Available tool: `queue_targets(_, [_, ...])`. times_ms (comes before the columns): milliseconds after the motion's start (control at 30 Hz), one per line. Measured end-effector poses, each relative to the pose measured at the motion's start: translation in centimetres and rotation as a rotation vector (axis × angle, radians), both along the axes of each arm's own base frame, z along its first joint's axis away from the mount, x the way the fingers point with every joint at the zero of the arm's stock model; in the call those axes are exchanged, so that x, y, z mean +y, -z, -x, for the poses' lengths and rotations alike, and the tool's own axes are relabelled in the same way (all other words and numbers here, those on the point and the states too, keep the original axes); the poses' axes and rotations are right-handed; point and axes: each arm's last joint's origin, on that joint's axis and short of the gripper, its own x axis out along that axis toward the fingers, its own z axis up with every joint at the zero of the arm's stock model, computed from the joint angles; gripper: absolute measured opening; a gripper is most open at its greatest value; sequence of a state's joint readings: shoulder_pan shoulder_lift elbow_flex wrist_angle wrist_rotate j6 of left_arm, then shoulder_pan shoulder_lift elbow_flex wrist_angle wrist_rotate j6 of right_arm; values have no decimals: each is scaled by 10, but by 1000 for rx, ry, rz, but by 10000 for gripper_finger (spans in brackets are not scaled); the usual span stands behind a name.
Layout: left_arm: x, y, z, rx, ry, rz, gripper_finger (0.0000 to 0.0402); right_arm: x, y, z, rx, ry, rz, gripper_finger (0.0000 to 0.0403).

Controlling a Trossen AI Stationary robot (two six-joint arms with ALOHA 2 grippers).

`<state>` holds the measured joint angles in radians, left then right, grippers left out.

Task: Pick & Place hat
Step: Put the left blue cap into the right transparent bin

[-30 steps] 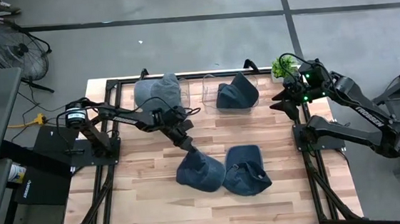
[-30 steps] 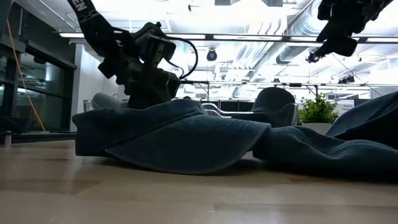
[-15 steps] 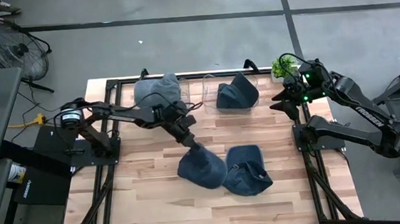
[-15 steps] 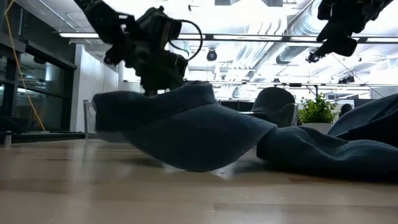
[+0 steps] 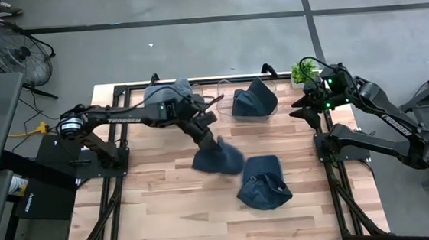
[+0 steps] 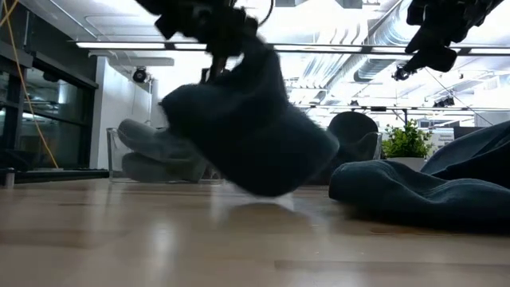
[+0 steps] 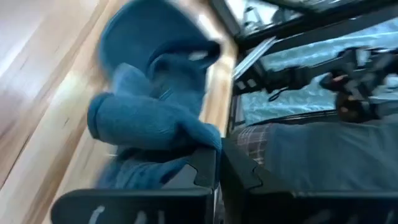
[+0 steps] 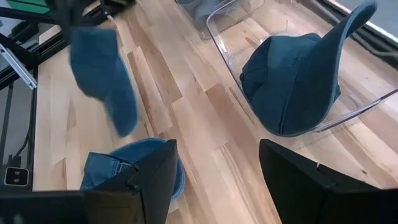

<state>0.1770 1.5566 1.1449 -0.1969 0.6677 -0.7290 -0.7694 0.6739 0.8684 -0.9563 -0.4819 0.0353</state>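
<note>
The left gripper (image 5: 204,133), fingers pinched on the hat (image 5: 219,157), has lifted it clear of the table (image 5: 160,208) toward the clear bin (image 5: 224,96), so placing remains; the right gripper (image 5: 302,105) waits spread.

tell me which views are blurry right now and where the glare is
Low view: the lifted hat is smeared by motion, and bright ceiling lights wash out the background. Left wrist view: the same hat and the room behind are streaked. High view: the left gripper and hat are slightly soft, the rest crisp. Right wrist view: the hat in the clear bin is sharp.
</note>
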Motion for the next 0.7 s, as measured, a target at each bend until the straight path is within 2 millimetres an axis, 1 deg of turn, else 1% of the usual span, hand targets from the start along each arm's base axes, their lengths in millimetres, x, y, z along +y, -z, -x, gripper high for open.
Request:
queue_targets(200, [3,-50,-10,-161,-8,-86,0,-1,-2,-2,-29,-9,17,222])
queue_targets(400, [15,-98,-13,-322,-90,-218,0,-4,-13,-8,-165,-70,69,222])
queue_targets(567, [23,-132,-10,-439,-149,-326,0,-8,-23,-13,-274,-129,145,222])
queue_targets(700, [29,-151,-7,-503,-210,-422,0,-11,-28,-20,-347,-203,129,222])
